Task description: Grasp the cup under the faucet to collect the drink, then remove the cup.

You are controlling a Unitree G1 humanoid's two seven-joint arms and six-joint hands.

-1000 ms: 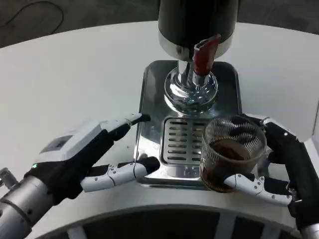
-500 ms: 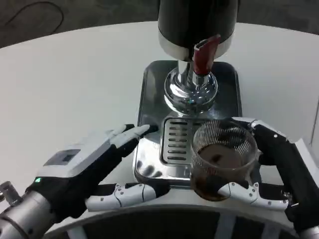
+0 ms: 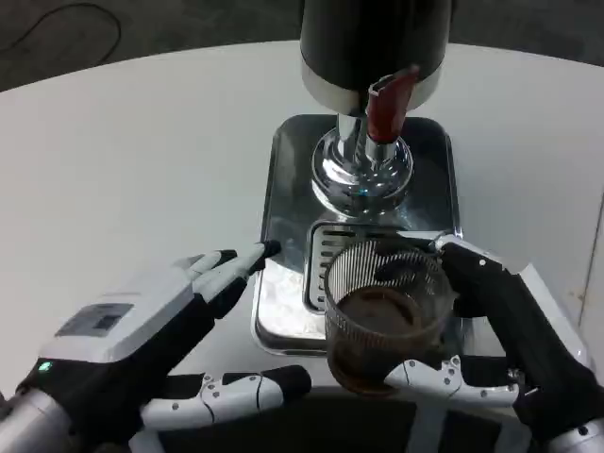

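A ribbed clear cup (image 3: 385, 311) holding dark drink is gripped by my right hand (image 3: 505, 330), thumb in front and fingers behind it. The cup stands or hangs over the front of the slotted drip grate (image 3: 326, 269), clear of the faucet with its red lever (image 3: 387, 104). The dark dispenser (image 3: 373, 42) stands on a chrome foot at the back of the steel tray (image 3: 283, 189). My left hand (image 3: 156, 330) lies open left of the tray, fingers spread, its fingertips near the tray's left edge and thumb along the front edge.
The round white table (image 3: 142, 160) stretches to the left and right of the tray. Its front rim curves just below my hands. A dark floor with a cable lies beyond the far edge.
My right hand has drawn the cup toward me and to the left, away from the faucet. My left hand has slid back toward the table's front edge, still open.
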